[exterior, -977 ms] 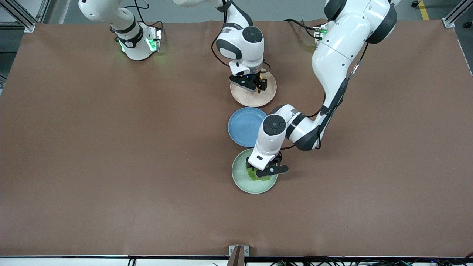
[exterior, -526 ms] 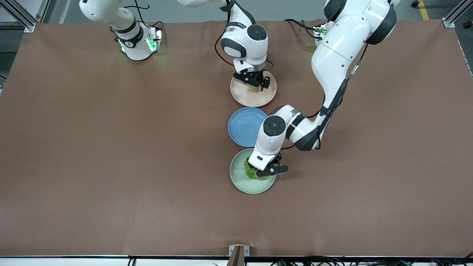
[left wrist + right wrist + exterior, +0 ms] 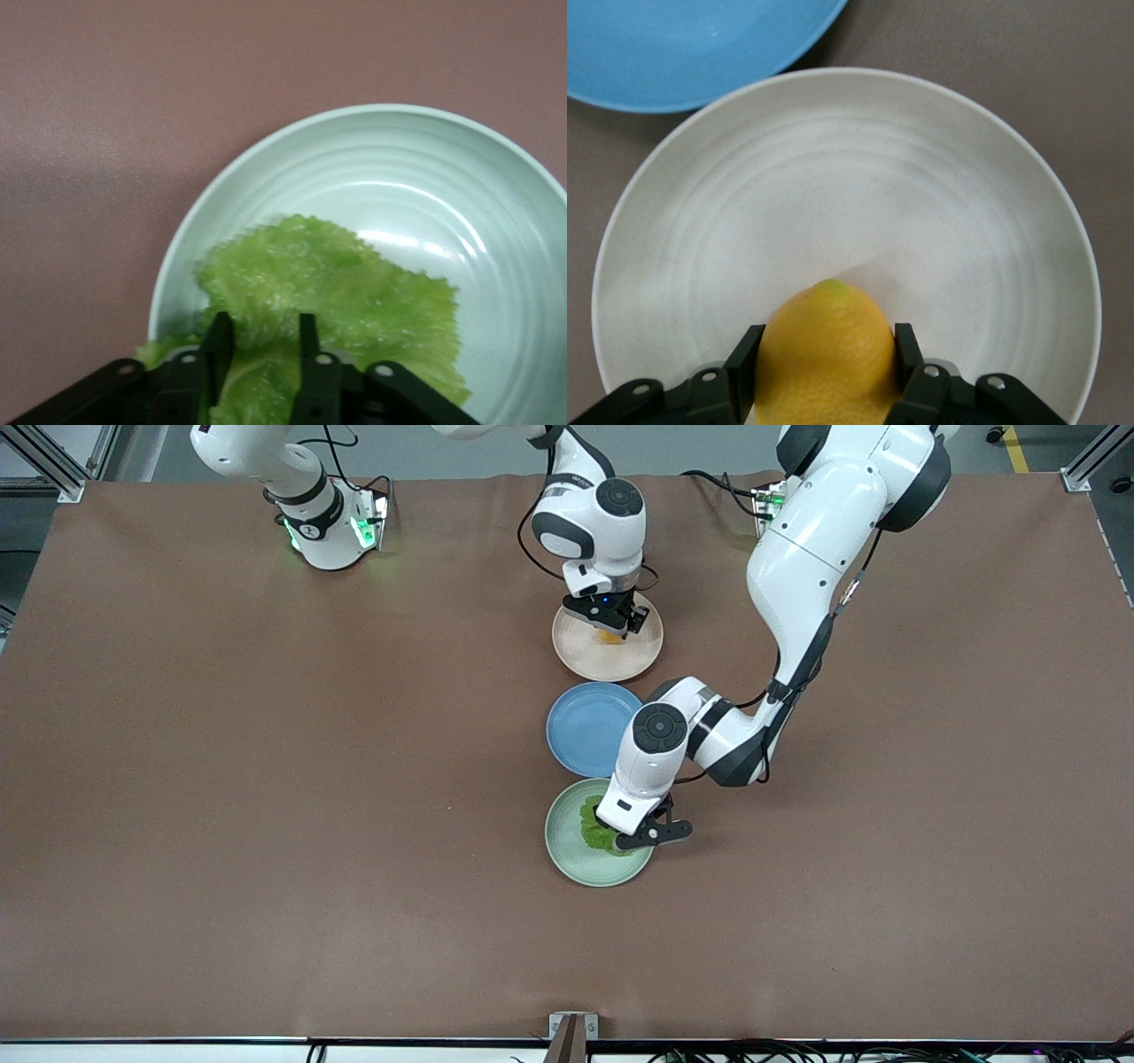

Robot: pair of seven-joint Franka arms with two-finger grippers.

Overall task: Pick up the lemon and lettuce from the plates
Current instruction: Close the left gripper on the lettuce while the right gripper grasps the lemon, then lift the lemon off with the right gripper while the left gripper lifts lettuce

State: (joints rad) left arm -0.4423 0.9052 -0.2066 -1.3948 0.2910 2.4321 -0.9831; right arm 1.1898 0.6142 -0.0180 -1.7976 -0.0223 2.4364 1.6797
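Although the right grip looks made, you should count neither thing as picked yet. You find the small oval yellow-orange lemon with bumpy skin [image 3: 824,354] at the bottom middle of the right wrist view, clamped between the two black fingers [image 3: 741,365] of the right gripper [image 3: 613,622]. It seems to rest on the round pale beige-pink plate [image 3: 640,657], upper centre of the front view, though contact with the plate is hidden. The crinkled green lettuce leaf [image 3: 332,297] lies on the round pale mint green plate [image 3: 496,195], lower centre of the front view. The left gripper [image 3: 625,840] stands on the leaf's edge at the bottom of the left wrist view, its jaws still closing with a fold of leaf between them; I judge this a pinch that is not yet complete. Most of the leaf is flat on the plate.

Between the two plates lies a round blue plate [image 3: 585,731] with nothing on it, all on the brown table cover [image 3: 266,779].

What is left, in my judgement: finish the left grip and lift both things clear. The thin leaf could slip or tear.
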